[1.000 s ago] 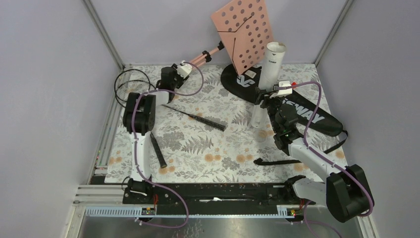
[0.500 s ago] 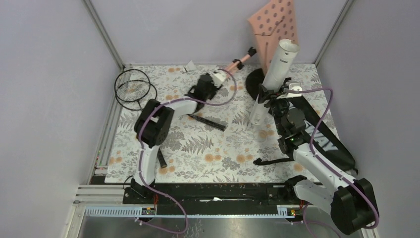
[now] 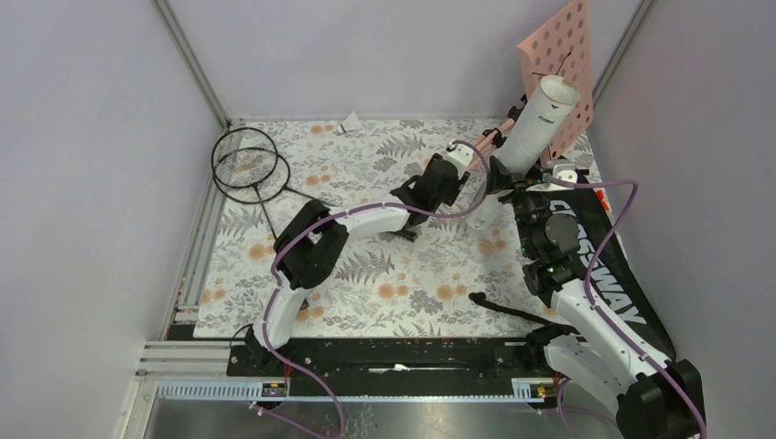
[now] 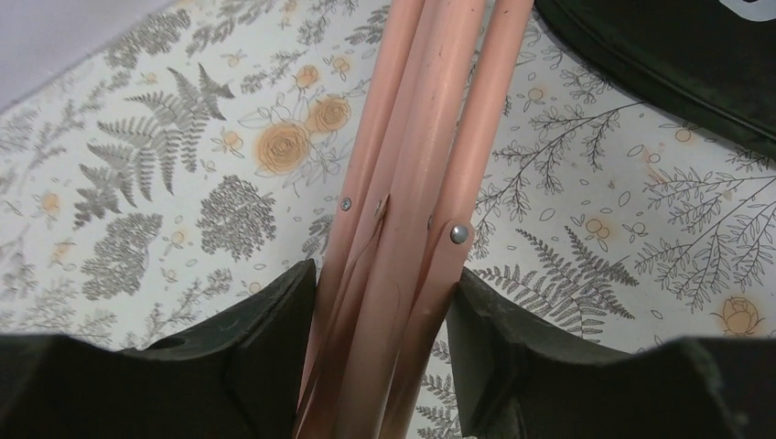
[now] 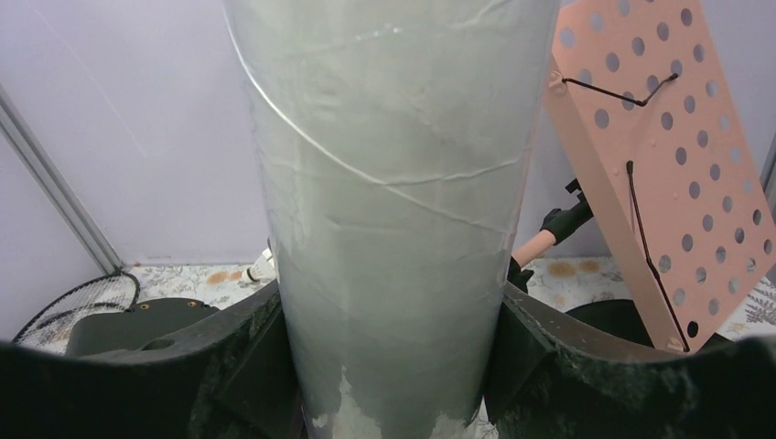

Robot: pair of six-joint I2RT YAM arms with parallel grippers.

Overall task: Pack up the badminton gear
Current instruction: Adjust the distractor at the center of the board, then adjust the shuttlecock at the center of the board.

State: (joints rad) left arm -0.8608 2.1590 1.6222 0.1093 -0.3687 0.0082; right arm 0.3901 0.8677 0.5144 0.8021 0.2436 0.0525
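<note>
Both arms gripping, far-right part of the worktop [image 3: 366, 274].
Left fingers [image 4: 274, 329] clamped on the folded legs [image 4: 430, 137] of the pink music stand [image 3: 558, 64], 1 o'clock. Right fingers [image 5: 549, 357] closed around the tilted white tube [image 5: 393, 183], 2 o'clock. CROSSWAY bag [image 3: 595, 265] at 4 o'clock, two rackets [image 3: 247, 165] at 10, shuttlecock [image 3: 350, 122] near 12.

Left arm [image 3: 366, 219] stretches low and far across toward the back right corner, elbow bent, left gripper [image 4: 382, 315] clamped around the pink stand legs [image 4: 430, 137]. Right arm [image 3: 586, 315] reaches forward from its base (wrist raised above the forearm), right gripper [image 5: 393, 347] squeezing the white tube [image 5: 393, 183] from both sides.
</note>
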